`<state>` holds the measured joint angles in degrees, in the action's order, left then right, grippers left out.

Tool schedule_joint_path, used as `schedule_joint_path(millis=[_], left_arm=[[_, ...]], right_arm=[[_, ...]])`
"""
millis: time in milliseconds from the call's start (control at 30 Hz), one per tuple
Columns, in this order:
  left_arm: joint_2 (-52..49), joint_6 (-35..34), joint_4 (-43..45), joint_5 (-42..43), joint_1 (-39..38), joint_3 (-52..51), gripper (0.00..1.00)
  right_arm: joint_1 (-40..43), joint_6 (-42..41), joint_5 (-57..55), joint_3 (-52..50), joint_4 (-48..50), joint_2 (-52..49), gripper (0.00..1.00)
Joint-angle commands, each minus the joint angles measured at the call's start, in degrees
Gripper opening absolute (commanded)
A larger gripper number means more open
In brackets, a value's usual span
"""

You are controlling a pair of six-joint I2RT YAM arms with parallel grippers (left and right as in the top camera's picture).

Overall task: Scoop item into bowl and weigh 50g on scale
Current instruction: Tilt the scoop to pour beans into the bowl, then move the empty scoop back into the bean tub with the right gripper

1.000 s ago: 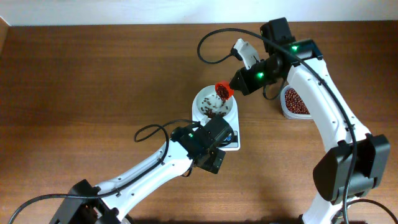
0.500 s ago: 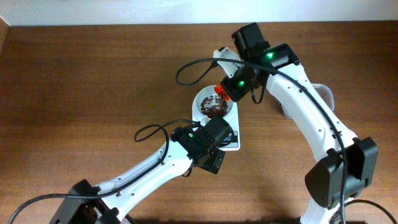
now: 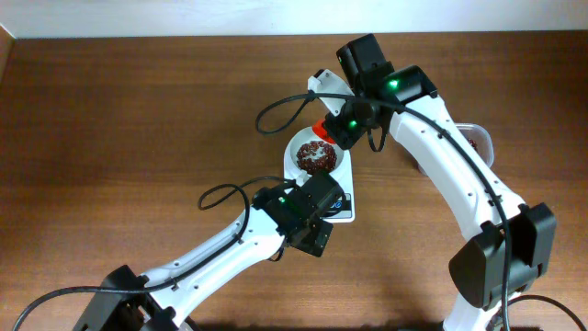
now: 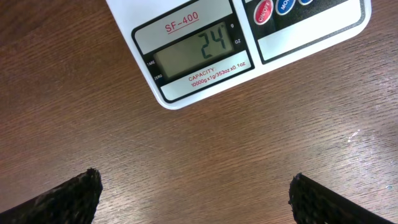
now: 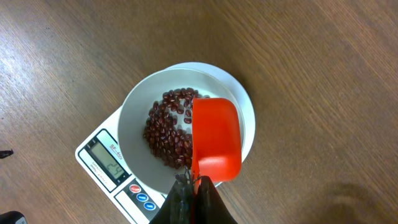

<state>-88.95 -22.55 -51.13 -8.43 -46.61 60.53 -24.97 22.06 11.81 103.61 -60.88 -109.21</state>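
Right gripper (image 5: 193, 186) clamps the handle of the red scoop (image 5: 214, 146), apparently overturned above beans (image 5: 165, 134) in the bowl (image 5: 132, 115); scale (image 4: 199, 53) reads 24.

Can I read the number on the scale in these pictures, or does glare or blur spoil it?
Left wrist view: the scale display is crisp, reads 24, no glare. Right wrist view: beans and red scoop sharp, display tiny. Overhead: display too small to read.

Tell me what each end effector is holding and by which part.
Right end effector: shut on the red scoop, gripped at its handle end, above the bowl. Left end effector: open, holding nothing.
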Motion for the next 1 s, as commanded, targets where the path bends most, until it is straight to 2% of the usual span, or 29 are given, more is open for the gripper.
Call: schedule_joint_path(millis=[0,167,267,367,467,567,733,967], left_arm=[[-0.3,-0.3,0.1,-0.6,-0.2,-0.4,0.99],[-0.3,-0.3,0.1,-0.6,-0.2,-0.4,0.99],[-0.3,-0.3,0.1,-0.6,-0.2,-0.4,0.99],[-0.3,-0.3,0.1,-0.6,-0.2,-0.4,0.99],[-0.3,-0.3,0.1,-0.6,-0.2,-0.4,0.99],[-0.3,-0.3,0.1,-0.6,-0.2,-0.4,0.99],[-0.3,-0.3,0.1,-0.6,-0.2,-0.4,0.99],[-0.3,-0.3,0.1,-0.6,-0.2,-0.4,0.99]], right_arm=[[-0.5,-0.4,-1.0,1.4,0.3,2.1,0.04],[-0.5,-3.5,-1.7,1.4,1.7,2.1,0.04],[1.0,-11.2,-0.5,1.4,1.8,2.1,0.04],[4.6,-12.2,13.5,1.4,1.2,2.1,0.04],[9.8,-17.0,23.4,1.4,0.5,2.1,0.04],[16.8,-17.0,33.0,1.4,-2.6,2.1,0.04],[26.4,-12.1,33.0,1.3,-5.4,2.0,0.04],[35.7,-12.0,32.6,1.3,-8.6,2.0,0.04]])
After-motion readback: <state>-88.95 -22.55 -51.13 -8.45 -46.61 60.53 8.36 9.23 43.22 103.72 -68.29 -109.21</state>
